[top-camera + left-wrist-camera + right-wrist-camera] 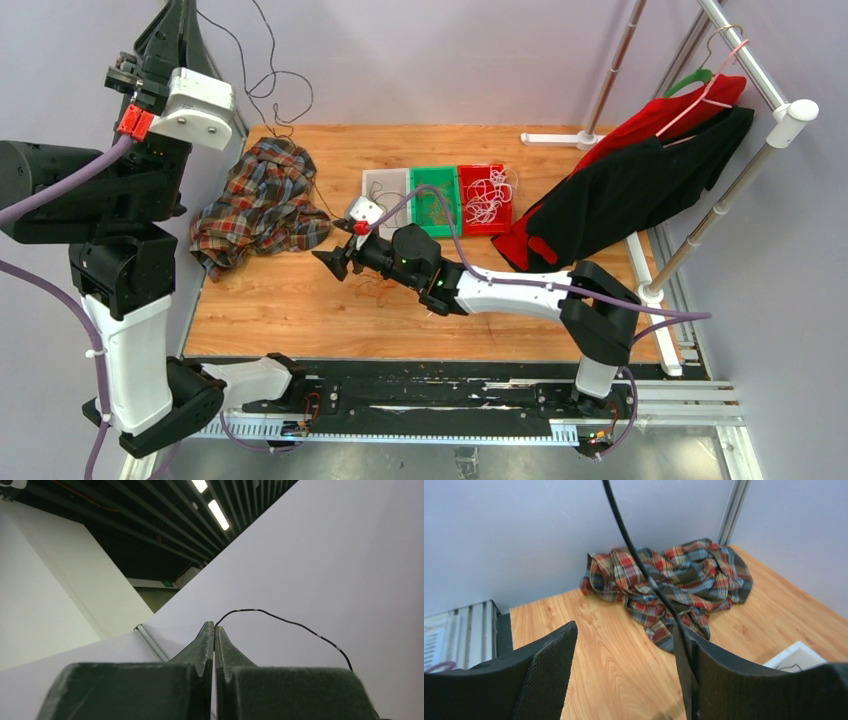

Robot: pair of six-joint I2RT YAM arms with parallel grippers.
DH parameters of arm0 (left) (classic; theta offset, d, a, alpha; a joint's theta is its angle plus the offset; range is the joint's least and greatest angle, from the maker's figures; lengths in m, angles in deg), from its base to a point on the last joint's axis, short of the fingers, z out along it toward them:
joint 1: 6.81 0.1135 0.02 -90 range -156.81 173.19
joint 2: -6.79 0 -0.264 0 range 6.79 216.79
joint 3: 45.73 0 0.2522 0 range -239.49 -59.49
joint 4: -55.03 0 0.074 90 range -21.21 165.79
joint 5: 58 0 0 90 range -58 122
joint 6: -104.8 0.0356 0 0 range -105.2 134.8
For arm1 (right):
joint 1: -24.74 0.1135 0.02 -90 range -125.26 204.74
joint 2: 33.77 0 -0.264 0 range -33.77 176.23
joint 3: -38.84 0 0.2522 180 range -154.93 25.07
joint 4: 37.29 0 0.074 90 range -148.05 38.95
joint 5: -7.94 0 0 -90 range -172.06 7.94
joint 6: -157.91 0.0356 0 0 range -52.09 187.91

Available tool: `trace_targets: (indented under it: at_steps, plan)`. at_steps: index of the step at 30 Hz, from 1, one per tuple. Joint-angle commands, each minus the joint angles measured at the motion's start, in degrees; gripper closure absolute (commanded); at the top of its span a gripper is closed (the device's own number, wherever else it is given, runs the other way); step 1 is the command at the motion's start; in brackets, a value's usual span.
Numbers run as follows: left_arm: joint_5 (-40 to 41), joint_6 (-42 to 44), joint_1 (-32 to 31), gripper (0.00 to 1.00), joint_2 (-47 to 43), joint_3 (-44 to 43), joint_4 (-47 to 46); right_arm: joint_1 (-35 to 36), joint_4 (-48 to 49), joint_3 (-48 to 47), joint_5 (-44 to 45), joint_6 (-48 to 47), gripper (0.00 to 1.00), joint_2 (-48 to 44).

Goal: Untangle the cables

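Observation:
A thin black cable (295, 625) leaves the tips of my left gripper (214, 625), which is shut on it high up at the left wall. In the top view this cable (268, 88) hangs in loops down toward the plaid cloth. My right gripper (333, 262) is well above the table's middle and stands open (626, 627). The black cable (624, 530) runs down along the inner face of its right finger (704, 665), not clamped. White cables (488, 197) lie in a red tray (470, 228), and a few thin strands (375, 288) lie on the wood under the right arm.
A crumpled plaid shirt (260, 205) lies at the back left of the table. Beside the red tray stand a green tray (434, 176) and a grey tray (372, 180). Red and black garments (640, 180) hang from a metal rack (790, 115) on the right.

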Motion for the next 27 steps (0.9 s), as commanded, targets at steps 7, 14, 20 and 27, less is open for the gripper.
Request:
trace_targets:
  at_steps: [7, 14, 20, 27]
  plan:
    - [-3.93, -2.39, 0.41, 1.0, -0.42, -2.65, -1.29, -4.6, 1.95, 6.87, 7.47, -0.16, 0.48, 3.97]
    - [-3.47, -2.25, 0.4, 1.0, 0.3, -4.56, -2.64, -4.95, 5.27, 14.67, 11.76, 1.77, 0.63, 7.33]
    - [-0.89, 1.78, 0.41, 1.0, 3.03, -9.58, -6.37, -5.65, 9.71, 22.57, 16.12, 4.16, 0.63, 8.54]
    - [3.13, 9.62, 0.41, 0.99, 9.72, -17.47, -19.93, -5.83, 15.95, 31.17, 17.87, 9.24, 0.5, 7.96]
